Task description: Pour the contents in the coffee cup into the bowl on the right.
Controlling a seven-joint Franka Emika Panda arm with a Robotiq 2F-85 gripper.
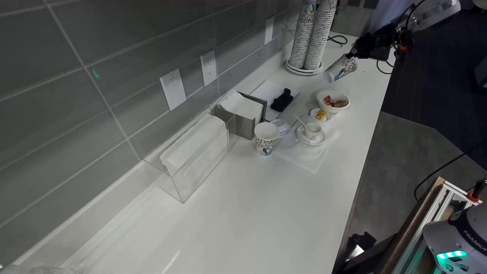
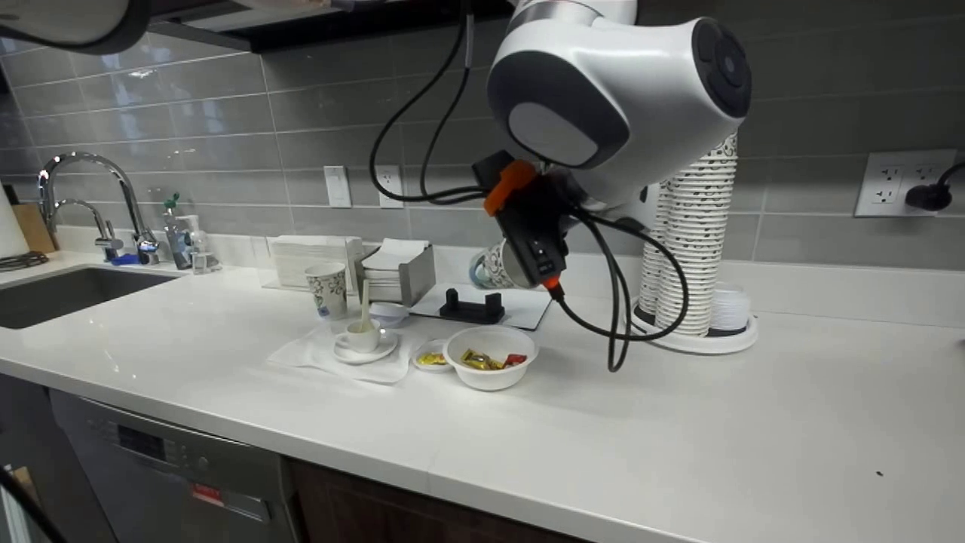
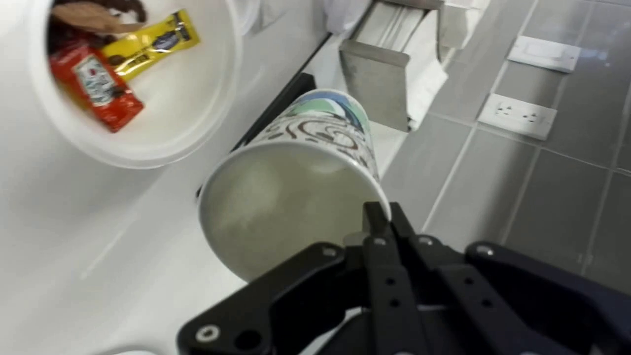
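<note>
My gripper (image 3: 388, 214) is shut on the rim of a paper coffee cup with a printed scroll pattern (image 3: 320, 125). The cup is tilted far onto its side in the air, as both exterior views show (image 1: 344, 68) (image 2: 494, 268). Its mouth faces the wrist camera and its inside looks plain and pale. The round white bowl (image 3: 185, 98) stands on the counter, below and apart from the cup. It holds red, yellow and brown wrapped pieces. It also shows in both exterior views (image 1: 331, 110) (image 2: 488, 379). The fingertips (image 1: 350, 55) are hidden in an exterior view.
A small dish (image 2: 419, 362) touches or nearly touches the bowl. A small white cup (image 2: 363, 338) with a stirrer sits on a saucer. A patterned paper cup (image 1: 265, 142) stands by the napkin holder (image 1: 243, 125). Tall cup stacks (image 1: 314, 42) and a black holder (image 2: 473, 309) stand nearby.
</note>
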